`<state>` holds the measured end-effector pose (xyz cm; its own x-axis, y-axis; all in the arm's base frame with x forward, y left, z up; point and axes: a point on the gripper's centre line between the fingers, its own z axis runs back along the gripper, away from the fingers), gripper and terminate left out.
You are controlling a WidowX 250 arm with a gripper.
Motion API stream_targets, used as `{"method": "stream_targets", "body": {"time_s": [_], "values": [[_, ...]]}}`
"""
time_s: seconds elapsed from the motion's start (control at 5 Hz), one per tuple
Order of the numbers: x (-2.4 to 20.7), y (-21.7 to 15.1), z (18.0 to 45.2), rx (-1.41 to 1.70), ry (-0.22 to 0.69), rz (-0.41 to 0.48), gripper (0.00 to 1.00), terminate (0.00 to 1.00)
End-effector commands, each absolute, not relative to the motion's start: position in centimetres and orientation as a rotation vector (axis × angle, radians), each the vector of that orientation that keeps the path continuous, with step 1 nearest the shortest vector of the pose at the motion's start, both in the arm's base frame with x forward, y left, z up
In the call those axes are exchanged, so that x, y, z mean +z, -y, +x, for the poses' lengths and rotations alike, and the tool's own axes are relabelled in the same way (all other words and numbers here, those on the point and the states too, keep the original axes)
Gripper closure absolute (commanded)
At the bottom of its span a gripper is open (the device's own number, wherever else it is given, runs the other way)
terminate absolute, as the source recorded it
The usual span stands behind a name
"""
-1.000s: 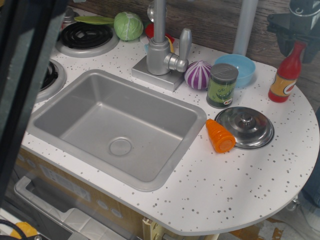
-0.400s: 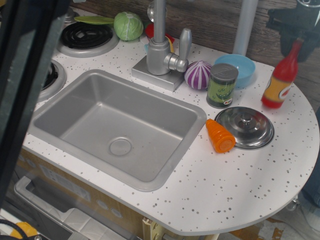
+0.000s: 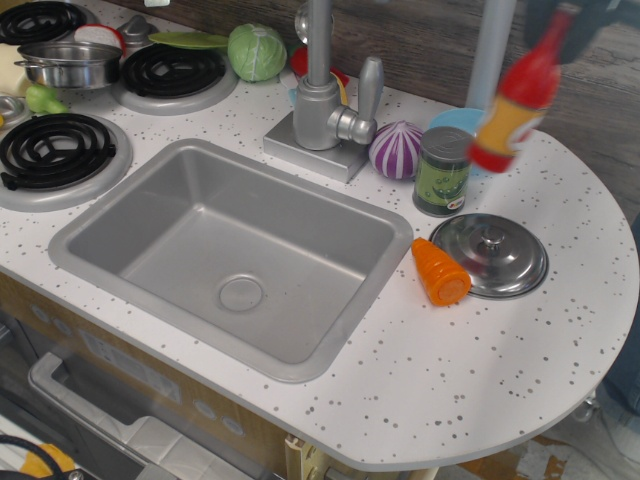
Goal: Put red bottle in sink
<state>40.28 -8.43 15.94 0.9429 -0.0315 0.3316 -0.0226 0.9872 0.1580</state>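
The red bottle (image 3: 515, 100) with its orange-yellow label hangs tilted in the air above the blue bowl and the green-labelled can, at the upper right. My dark gripper (image 3: 568, 14) is at the top right edge and is shut on the bottle's cap and neck; most of it is cut off by the frame. The grey sink (image 3: 150, 255) lies empty to the lower left of the bottle, with its round drain (image 3: 241, 293) showing.
A silver faucet (image 3: 325, 95) stands behind the sink. A purple onion (image 3: 397, 150), a green-labelled can (image 3: 443, 170), a blue bowl (image 3: 458, 122), a steel lid (image 3: 490, 255) and an orange carrot toy (image 3: 440, 271) sit right of the sink. Burners (image 3: 55, 155) and a pot (image 3: 72, 64) are at left.
The bottle has been lifted off the counter and carried left and up, tilting, toward the can. A dark blurred shape at the left edge has gone from view, uncovering the burners and pot.
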Motion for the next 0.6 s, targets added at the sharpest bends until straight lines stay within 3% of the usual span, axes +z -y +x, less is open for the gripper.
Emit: {"method": "stream_targets", "body": {"time_s": [0.0,0.2,0.4], "values": [[17.7,1.0,36.1,0.065,0.511,0.200,1.00,0.00],[14.7,-2.5,33.7,0.058,0.579,0.184,1.00,0.00],[10.4,-5.4,31.8,0.065,0.593,0.136,1.00,1.00]]}}
